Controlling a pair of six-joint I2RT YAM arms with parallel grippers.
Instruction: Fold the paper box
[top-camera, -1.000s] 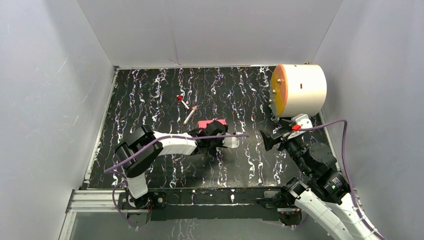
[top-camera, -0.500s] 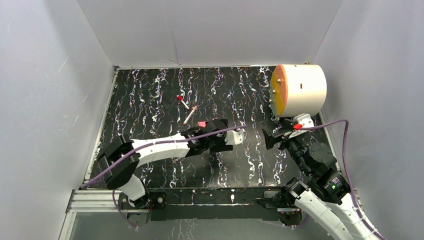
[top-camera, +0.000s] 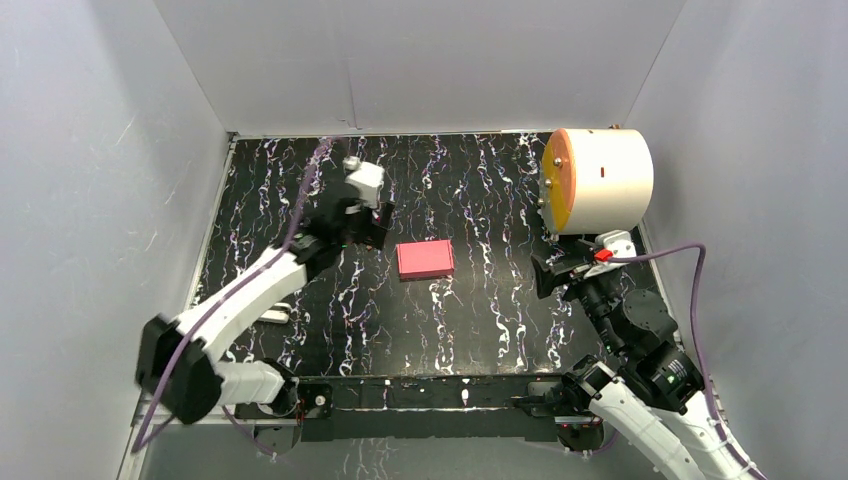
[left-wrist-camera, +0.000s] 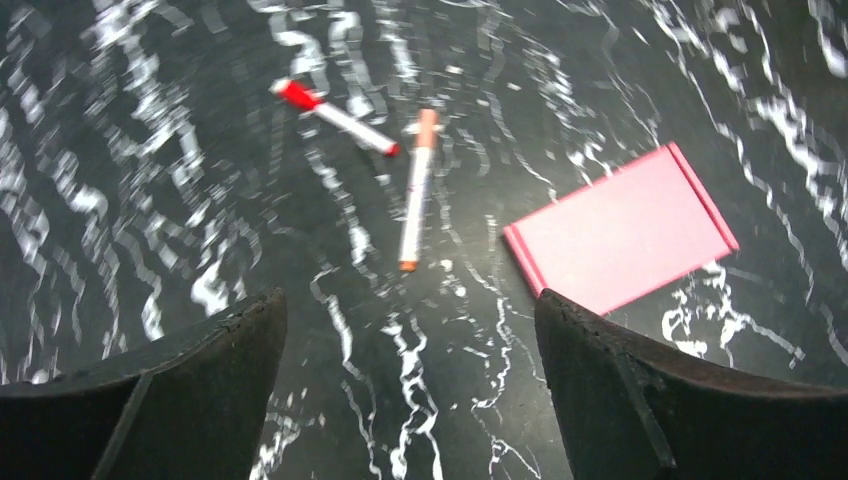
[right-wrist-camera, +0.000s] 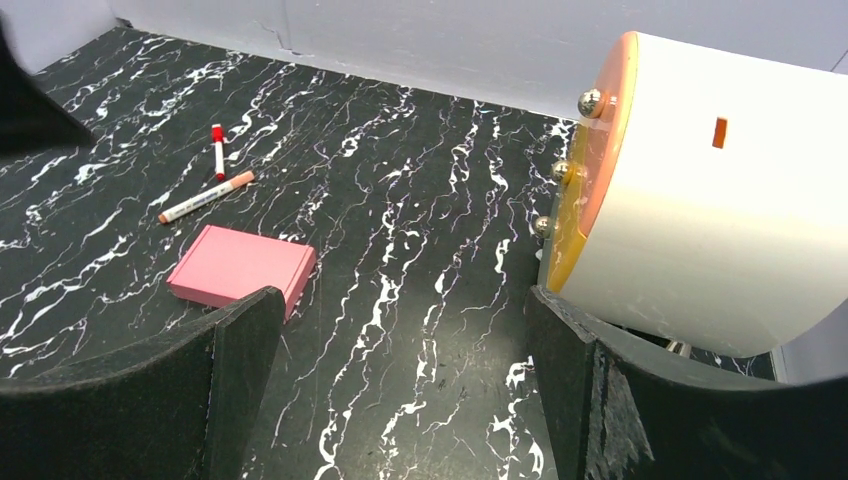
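Paper box (top-camera: 424, 259) lies flat and closed near the middle of the table (top-camera: 480, 320), clear of both grippers. A red-capped pen (left-wrist-camera: 335, 116) and an orange-tipped pen (left-wrist-camera: 416, 190) lie near its far-left corner, not touching it. White cylinder (right-wrist-camera: 700, 200) sits far right. Left gripper (left-wrist-camera: 406, 305) hovers over the pens, jaws spread, holding nothing. Right gripper (right-wrist-camera: 402, 300) faces the box, jaws spread likewise.
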